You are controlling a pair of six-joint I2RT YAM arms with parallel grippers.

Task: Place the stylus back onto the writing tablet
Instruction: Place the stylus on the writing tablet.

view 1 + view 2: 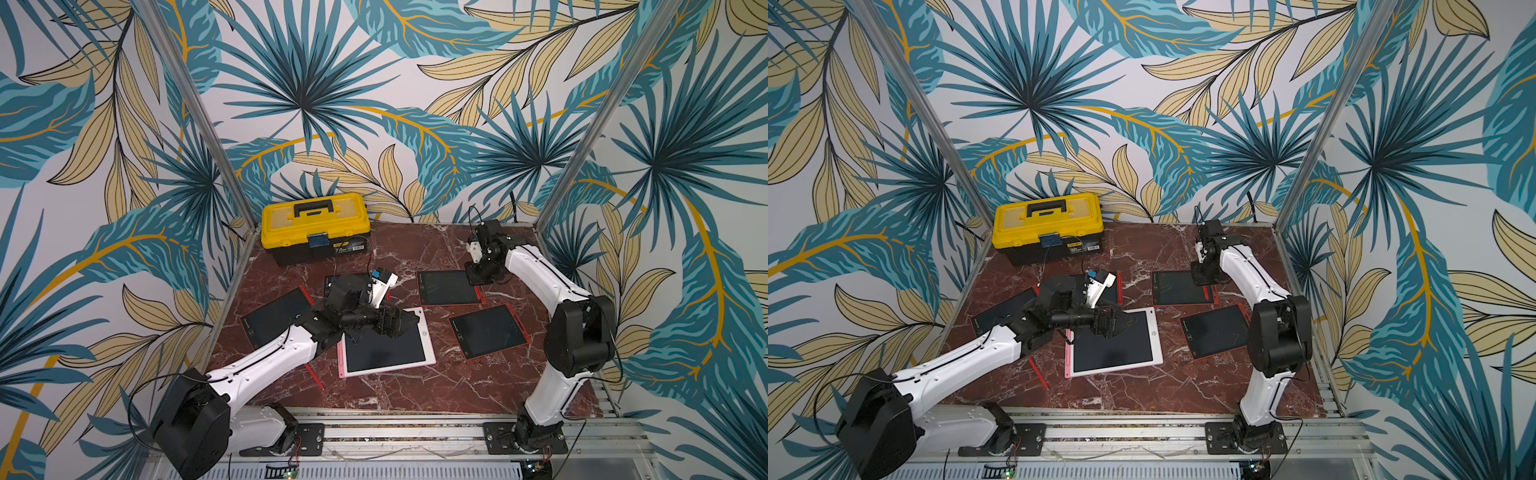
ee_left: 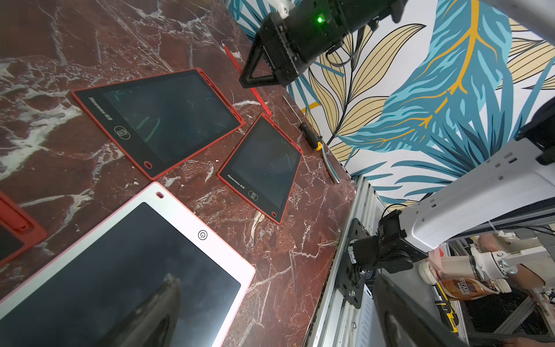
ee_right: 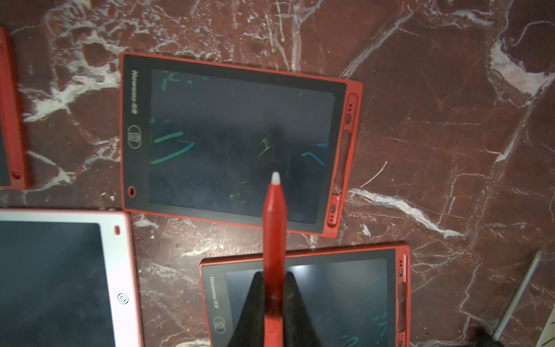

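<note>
My right gripper is shut on a red stylus with a white tip. The stylus points toward the dark screen of a red-framed writing tablet, whose stylus slot along one edge is empty. In both top views this gripper hangs at the far right corner of that tablet. My left gripper is open and holds nothing, low over a pink-framed tablet.
A second red tablet lies near the right arm, another at the left. A loose red stylus lies by the left arm. A yellow toolbox stands at the back. A screwdriver lies by the table's right edge.
</note>
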